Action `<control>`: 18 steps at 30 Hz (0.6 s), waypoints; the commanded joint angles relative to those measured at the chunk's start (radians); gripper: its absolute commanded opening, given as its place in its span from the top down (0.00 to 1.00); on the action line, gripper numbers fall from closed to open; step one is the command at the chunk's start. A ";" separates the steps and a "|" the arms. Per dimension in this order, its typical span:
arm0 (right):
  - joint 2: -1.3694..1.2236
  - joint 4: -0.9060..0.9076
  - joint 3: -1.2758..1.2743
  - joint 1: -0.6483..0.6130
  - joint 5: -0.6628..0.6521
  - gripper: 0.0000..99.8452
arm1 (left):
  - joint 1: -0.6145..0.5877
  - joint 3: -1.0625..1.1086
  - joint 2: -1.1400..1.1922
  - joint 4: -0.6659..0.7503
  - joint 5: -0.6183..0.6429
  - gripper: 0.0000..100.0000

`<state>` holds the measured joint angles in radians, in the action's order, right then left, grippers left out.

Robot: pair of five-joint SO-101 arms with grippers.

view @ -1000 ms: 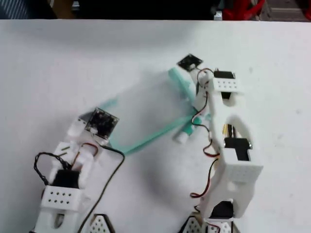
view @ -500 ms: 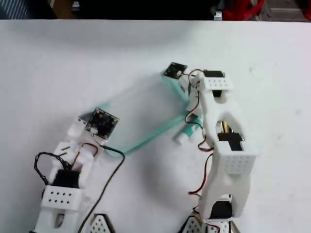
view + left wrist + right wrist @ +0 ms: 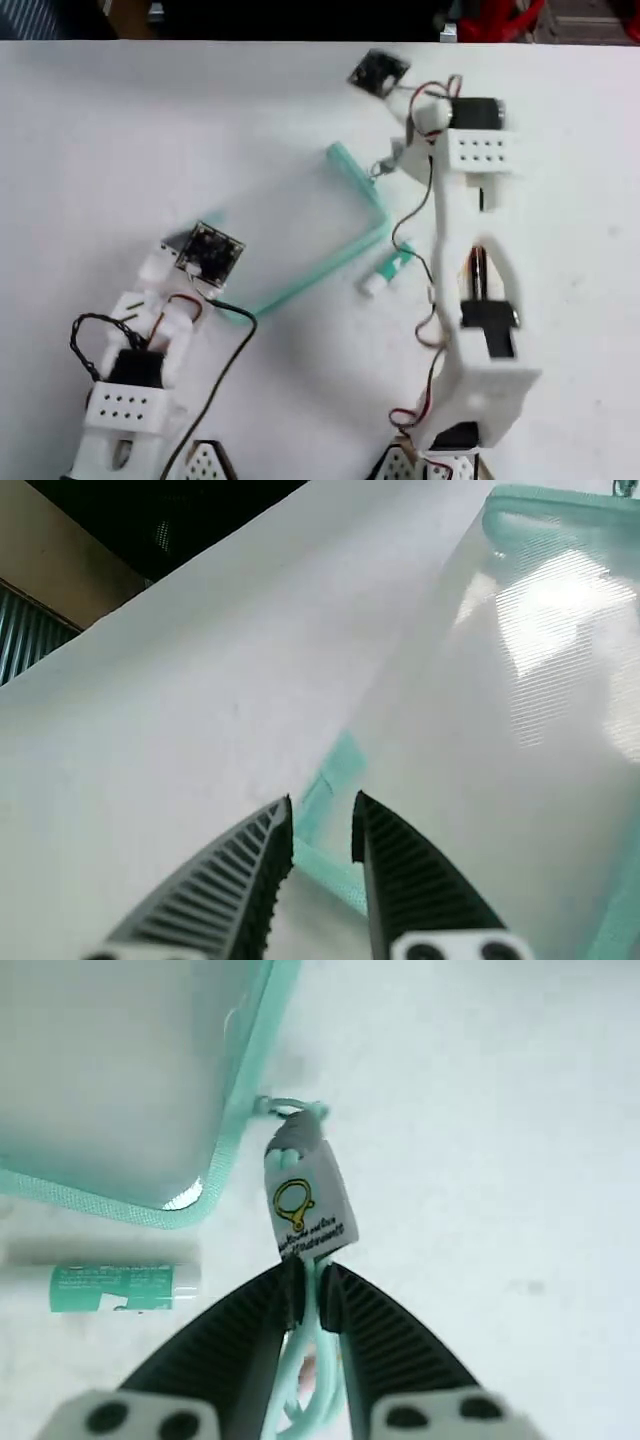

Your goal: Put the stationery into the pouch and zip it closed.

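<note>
We see the right gripper point(image 3: 311, 1298) with its 2 fingers clamped on the pouch's cord strap. The left gripper point(image 3: 322, 832) is open over the pouch point(image 3: 500, 710) edge.

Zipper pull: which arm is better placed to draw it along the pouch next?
Right. The right gripper is shut on the cord strap at one corner of the pouch. The left gripper is open over the pouch's opposite corner, so it is probably better suited to steadying it.
</note>
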<state>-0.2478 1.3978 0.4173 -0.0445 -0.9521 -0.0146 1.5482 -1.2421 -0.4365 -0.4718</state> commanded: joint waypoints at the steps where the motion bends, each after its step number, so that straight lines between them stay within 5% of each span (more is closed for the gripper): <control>1: 0.182 0.062 0.048 -0.022 0.020 0.98 | 0.002 -0.012 -0.025 0.021 0.011 0.88; 13: 0.585 0.182 0.123 -0.248 0.098 0.98 | 0.077 -0.098 -0.027 -0.147 0.023 0.82; 18: 0.541 0.180 0.084 -0.193 0.103 0.98 | 0.074 -0.095 -0.027 -0.150 0.038 0.82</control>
<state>0.3168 1.5758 0.5201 -0.2793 -0.8600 0.0468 1.5052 -1.2421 -0.5823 -0.4519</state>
